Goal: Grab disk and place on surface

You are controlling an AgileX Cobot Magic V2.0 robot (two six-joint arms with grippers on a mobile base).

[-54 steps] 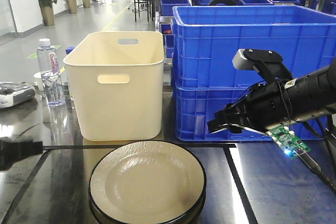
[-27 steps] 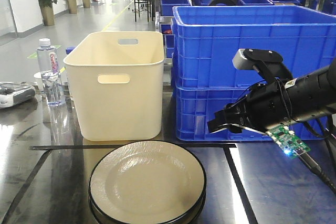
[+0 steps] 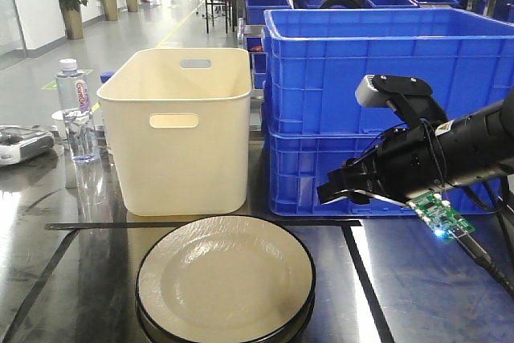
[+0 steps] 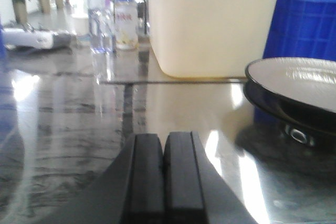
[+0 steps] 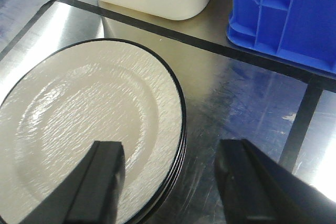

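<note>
Right hand (image 5: 168,177) hangs with fingers spread wide above the top plate's (image 5: 92,129) right rim, which I judge lines it up to grip that edge.

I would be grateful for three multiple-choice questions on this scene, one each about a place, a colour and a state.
1. Where does the cream open plastic bin stand?
A. left of the blue crates
B. on top of them
C. inside one

2. What colour is the rim of the cream round plate?
A. red
B. black
C. gold

3. How is the left hand?
A. open
B. shut
C. holding the plate

Answers: 1 A, the front view shows the bin beside the stacked blue plastic crates; 2 B, a dark edge rings it; 3 B, its fingers press together, empty.
</note>
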